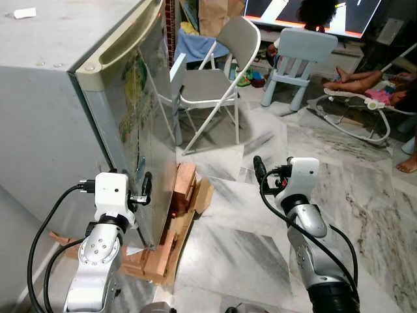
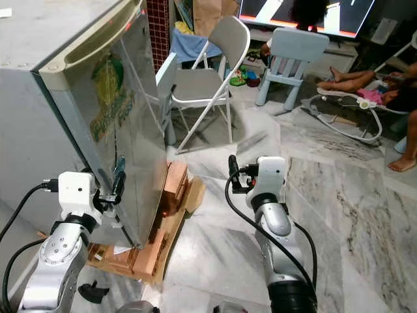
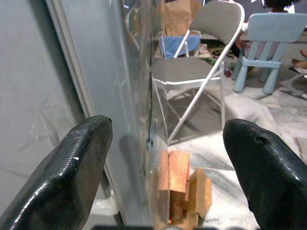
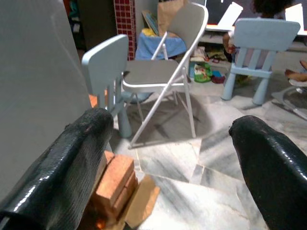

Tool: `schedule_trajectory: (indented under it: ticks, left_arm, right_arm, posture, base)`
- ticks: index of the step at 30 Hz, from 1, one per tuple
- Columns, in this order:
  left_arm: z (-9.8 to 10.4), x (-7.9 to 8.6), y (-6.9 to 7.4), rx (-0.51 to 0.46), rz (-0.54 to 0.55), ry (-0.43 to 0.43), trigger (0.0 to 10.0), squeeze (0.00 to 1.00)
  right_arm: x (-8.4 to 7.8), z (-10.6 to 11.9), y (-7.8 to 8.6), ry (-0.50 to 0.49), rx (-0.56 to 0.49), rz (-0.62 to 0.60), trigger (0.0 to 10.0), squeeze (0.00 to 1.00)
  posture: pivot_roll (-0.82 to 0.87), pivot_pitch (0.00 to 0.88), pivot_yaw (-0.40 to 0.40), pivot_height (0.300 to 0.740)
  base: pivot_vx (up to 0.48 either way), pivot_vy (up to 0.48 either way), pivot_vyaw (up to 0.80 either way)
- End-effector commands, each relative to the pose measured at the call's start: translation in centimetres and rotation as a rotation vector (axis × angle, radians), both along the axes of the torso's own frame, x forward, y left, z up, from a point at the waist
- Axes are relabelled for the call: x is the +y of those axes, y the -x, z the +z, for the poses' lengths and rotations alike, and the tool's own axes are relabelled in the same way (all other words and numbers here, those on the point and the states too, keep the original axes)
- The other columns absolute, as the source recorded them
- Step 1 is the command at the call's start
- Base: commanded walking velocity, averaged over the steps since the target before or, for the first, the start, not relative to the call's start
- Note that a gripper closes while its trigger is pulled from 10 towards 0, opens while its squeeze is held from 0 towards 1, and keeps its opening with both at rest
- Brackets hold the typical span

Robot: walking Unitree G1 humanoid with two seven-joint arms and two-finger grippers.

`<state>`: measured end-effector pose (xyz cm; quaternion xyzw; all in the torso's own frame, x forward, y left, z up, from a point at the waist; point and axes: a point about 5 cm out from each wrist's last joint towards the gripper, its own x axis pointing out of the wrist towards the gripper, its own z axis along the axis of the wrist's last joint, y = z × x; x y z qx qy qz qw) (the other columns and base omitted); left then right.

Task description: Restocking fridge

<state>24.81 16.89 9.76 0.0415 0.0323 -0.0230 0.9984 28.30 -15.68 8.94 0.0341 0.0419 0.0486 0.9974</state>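
Standing at the left, the fridge [image 1: 78, 78] had its door shut and rested on wooden blocks [image 1: 176, 222]. The left claw [image 1: 144, 189], spread wide, hovered at the door's edge. The right claw [image 1: 258, 168], also wide, hung over marble floor [image 1: 365, 195], well apart from a folding chair [image 1: 218, 72].

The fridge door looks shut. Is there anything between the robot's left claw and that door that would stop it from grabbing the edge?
Nothing visible does. The left gripper is open right at the fridge door edge, one finger on either side. The right gripper hangs open over the marble floor.
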Motion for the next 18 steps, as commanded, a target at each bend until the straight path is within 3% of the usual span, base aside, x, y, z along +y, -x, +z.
schedule_trajectory:
  ticks: [1,9,18]
  left_arm:
    - [0.4,0.4,-0.6,-0.022,0.017,-0.018,10.0,0.00]
    - [0.5,1.4,-1.7,-0.029,0.065,-0.054,10.0,0.00]
    - [0.8,1.9,-3.9,-0.047,0.081,-0.059,10.0,0.00]
  right_arm:
    - [-0.4,0.5,0.1,0.003,-0.004,0.000,10.0,0.00]
    - [-0.8,0.1,1.3,0.011,0.028,0.013,10.0,0.00]
    - [-0.8,0.6,2.7,-0.014,0.063,0.062,10.0,0.00]
  posture:
    - [0.10,0.011,-0.028,0.740]
    - [0.08,0.017,-0.026,0.740]
    - [0.06,0.024,-0.032,0.740]
  base:
    - [0.000,0.000,0.00]
    - [0.000,0.000,0.00]
    - [0.000,0.000,0.00]
